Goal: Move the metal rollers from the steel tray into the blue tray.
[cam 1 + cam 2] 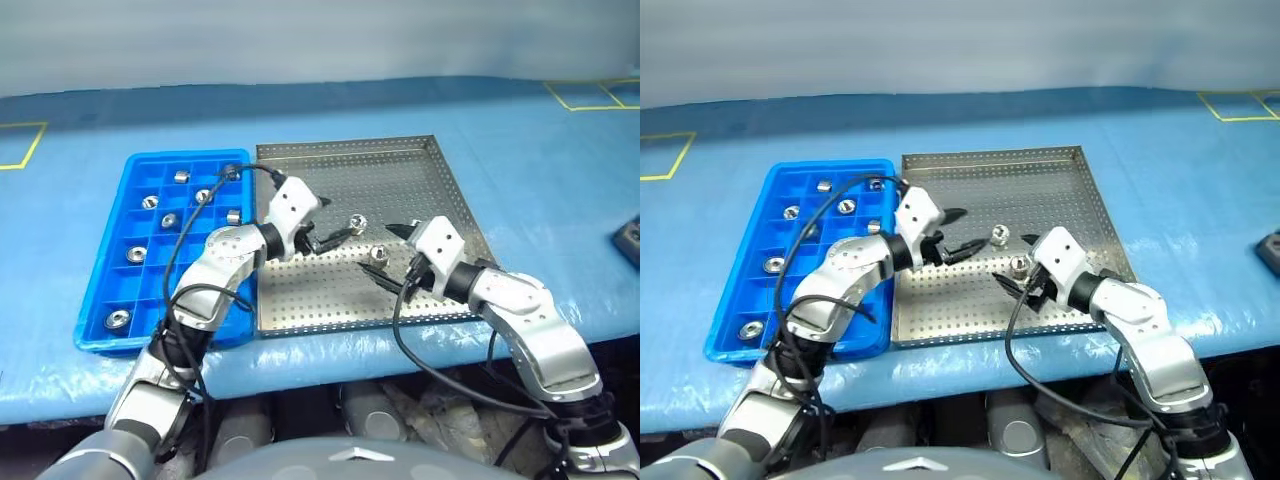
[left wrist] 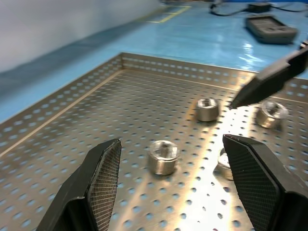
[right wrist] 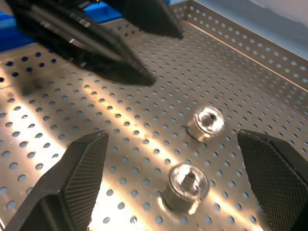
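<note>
Over the steel tray (image 1: 420,185), the head views show the left gripper (image 1: 322,222) and right gripper (image 1: 388,252) spread open, empty, flanking two metal rollers (image 1: 357,222); others sit in the blue tray (image 1: 110,260). Both wrist views show parted fingers (image 2: 98,183) framing rollers on perforated floor.

Free room and obstacles over the perforated silver steel tray (image 1: 420,180)

Its far half is bare floor, with only the low rim around it. In the near half, two small shiny metal rollers (image 1: 357,223) lie between the left gripper (image 1: 335,238) and right gripper (image 1: 389,250), both with fingers apart, crowding that space.
</note>
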